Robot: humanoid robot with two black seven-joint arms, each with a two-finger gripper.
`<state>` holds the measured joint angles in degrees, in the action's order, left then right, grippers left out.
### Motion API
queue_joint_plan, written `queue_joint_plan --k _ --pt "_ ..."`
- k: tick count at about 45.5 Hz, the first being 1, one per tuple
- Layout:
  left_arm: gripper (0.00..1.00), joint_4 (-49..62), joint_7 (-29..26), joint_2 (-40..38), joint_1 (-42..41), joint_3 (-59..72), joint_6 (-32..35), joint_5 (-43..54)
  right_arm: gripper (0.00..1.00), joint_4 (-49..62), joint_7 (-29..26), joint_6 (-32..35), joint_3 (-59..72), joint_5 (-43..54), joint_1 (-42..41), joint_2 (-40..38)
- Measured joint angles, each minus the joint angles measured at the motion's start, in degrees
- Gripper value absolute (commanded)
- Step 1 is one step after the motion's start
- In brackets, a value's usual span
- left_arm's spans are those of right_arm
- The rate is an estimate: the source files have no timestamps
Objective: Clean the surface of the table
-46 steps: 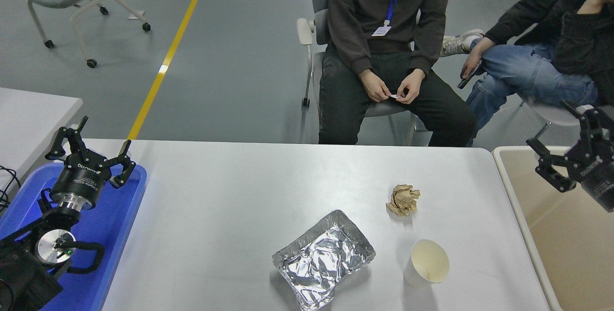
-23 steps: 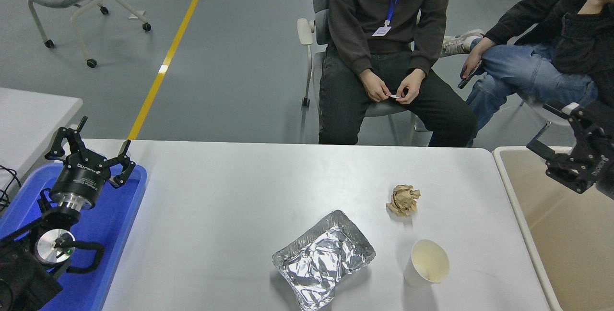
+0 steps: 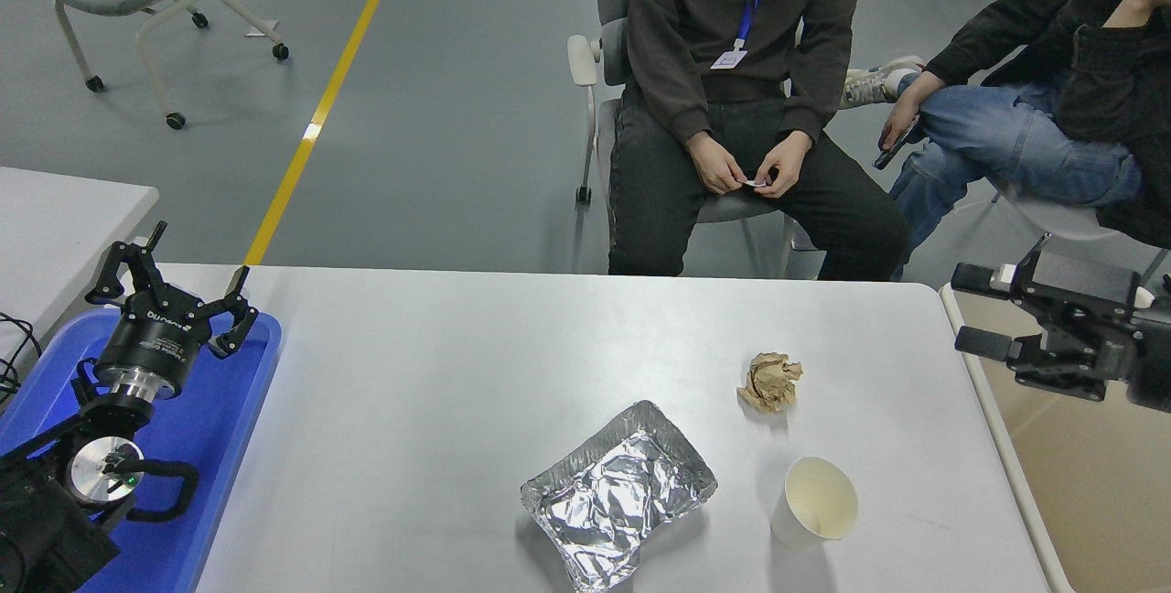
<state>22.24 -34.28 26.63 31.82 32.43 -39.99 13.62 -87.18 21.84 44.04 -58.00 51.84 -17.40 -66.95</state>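
Foil tray, cup, paper wad uncollected on desk; right tool, fingers apart, must reach wad.

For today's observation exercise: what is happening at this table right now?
Nothing is held. The right end effector, open, hovers over the beige plastic bin; the left end effector sits parked over the blue plastic tray. A crumpled brown paper ball, foil tray and white paper cup lie on the grey-white table surface.
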Motion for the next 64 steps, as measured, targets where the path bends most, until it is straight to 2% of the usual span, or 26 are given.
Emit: queue_joint_plan --k 10,21,42,64 --pt "1.00 0.00 0.00 0.00 0.00 0.00 0.00 0.00 0.97 -0.77 -2.43 3.88 0.42 3.42 -4.21 0.15" --pt "1.00 0.00 0.00 0.00 0.00 0.00 0.00 0.00 0.98 -2.71 -7.80 5.33 0.85 13.60 -8.03 4.05" --pt "1.00 0.00 0.00 0.00 0.00 0.02 0.01 0.00 0.99 -9.67 -15.38 5.89 1.74 32.05 -9.56 12.84" --pt "1.00 0.00 0.00 0.00 0.00 0.02 0.01 0.00 0.99 -10.37 -22.17 5.95 7.23 38.51 -8.50 15.42"
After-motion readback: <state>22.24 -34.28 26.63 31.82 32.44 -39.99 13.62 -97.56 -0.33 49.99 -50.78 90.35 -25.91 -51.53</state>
